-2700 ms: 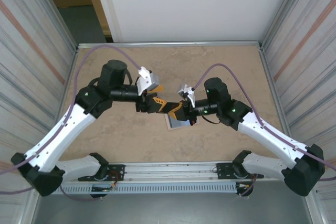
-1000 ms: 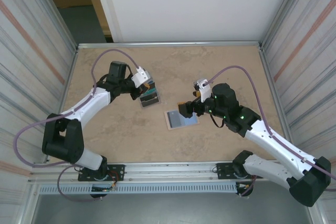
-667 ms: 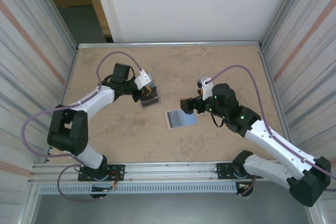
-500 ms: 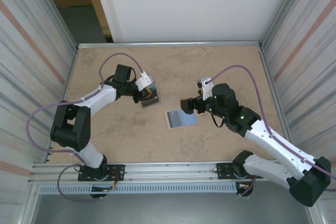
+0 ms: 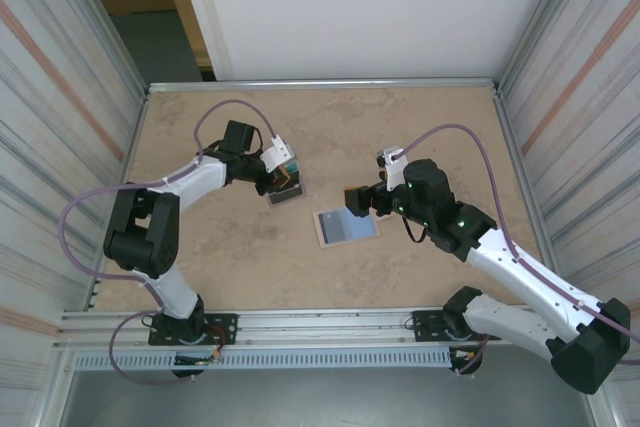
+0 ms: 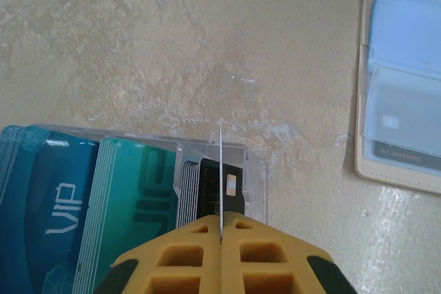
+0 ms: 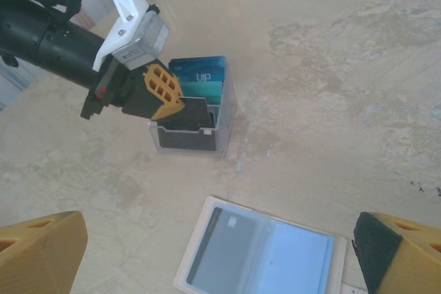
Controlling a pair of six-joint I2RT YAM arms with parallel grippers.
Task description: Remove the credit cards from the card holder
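My left pincer (image 6: 221,228) is clamped together on a thin dark plastic card (image 7: 191,116). From my left wrist the card is only a pale edge-on line. Its lower end is inside the clear plastic box (image 7: 223,118), where glossy teal cards (image 6: 62,204) stand in a row, cut off by the frame. My right pincer (image 5: 357,199) hangs wide apart, its yellow fingers (image 7: 41,249) cropped at the corners. Between my arms on the mottled beige bench (image 5: 420,127) lies the off-white folding card holder (image 5: 346,226). It is open flat with its pale blue lining up and a grey card (image 7: 213,246) in one pocket, print too blurred to read.
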